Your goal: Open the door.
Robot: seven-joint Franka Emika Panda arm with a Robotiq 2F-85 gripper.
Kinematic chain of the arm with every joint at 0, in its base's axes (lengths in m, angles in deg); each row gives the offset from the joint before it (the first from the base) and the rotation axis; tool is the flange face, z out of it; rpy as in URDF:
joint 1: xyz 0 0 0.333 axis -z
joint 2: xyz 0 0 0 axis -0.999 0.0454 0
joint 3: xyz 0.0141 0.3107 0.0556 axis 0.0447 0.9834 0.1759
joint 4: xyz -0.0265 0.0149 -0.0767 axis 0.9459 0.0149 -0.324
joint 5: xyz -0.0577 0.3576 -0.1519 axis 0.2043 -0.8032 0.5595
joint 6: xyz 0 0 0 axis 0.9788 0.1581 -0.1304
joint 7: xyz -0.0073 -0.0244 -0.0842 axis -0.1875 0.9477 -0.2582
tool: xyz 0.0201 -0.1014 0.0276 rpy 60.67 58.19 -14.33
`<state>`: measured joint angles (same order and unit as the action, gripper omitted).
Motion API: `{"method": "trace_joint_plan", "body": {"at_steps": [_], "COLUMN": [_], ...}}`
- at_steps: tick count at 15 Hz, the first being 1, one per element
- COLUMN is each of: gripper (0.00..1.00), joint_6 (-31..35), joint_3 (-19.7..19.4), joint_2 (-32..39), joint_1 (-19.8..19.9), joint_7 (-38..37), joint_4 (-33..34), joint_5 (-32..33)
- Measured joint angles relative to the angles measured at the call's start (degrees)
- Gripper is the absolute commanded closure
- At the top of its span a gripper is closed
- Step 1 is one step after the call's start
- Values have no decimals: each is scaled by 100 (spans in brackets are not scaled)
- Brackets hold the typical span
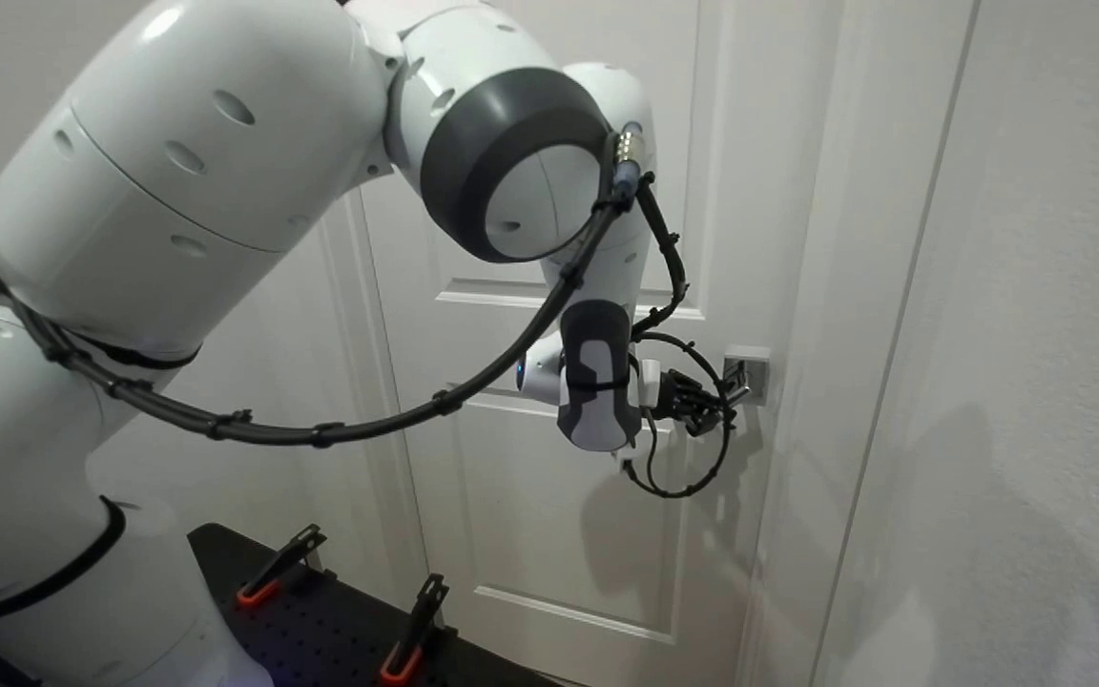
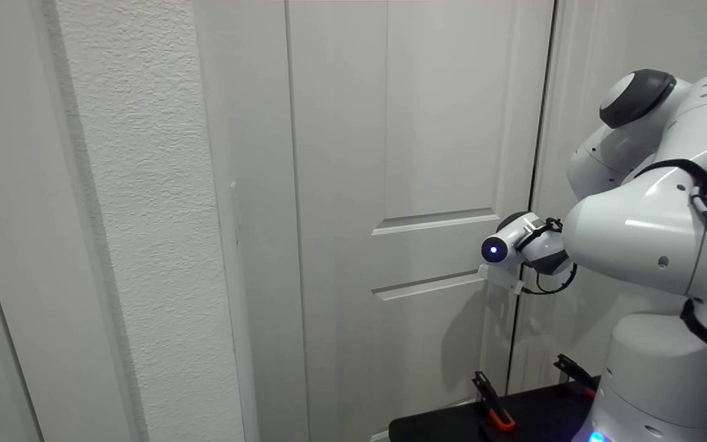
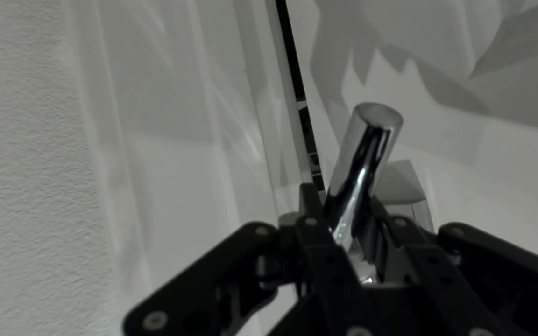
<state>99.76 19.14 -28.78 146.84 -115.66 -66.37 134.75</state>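
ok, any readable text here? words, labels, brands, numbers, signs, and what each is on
None: no word, label, brand, number or sign can be read in any view.
Arm, door and lever handle: no lettering that I can see.
Gripper and clamps: too dark or blurred to rule out tiny markings.

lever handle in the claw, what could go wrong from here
The lever handle might slide out of the claw when turned: its metal looks smooth, its end plain and straight. In an exterior view the cable loop overlaps the claw and could snag. If the door swings toward the arm, it might hit the black board in front.
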Motion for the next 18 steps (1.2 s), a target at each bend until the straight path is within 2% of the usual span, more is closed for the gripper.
{"method": "trace_joint_plan", "body": {"at_steps": [7,18], "gripper": [94,94], "joint_6": [-59,-60], "joint_3": [52,267], "joint_2": [185,681], "joint_1": [-62,-229], "joint_7": [68,170], "joint_4": [234,945], "joint_5": [2,6]}}
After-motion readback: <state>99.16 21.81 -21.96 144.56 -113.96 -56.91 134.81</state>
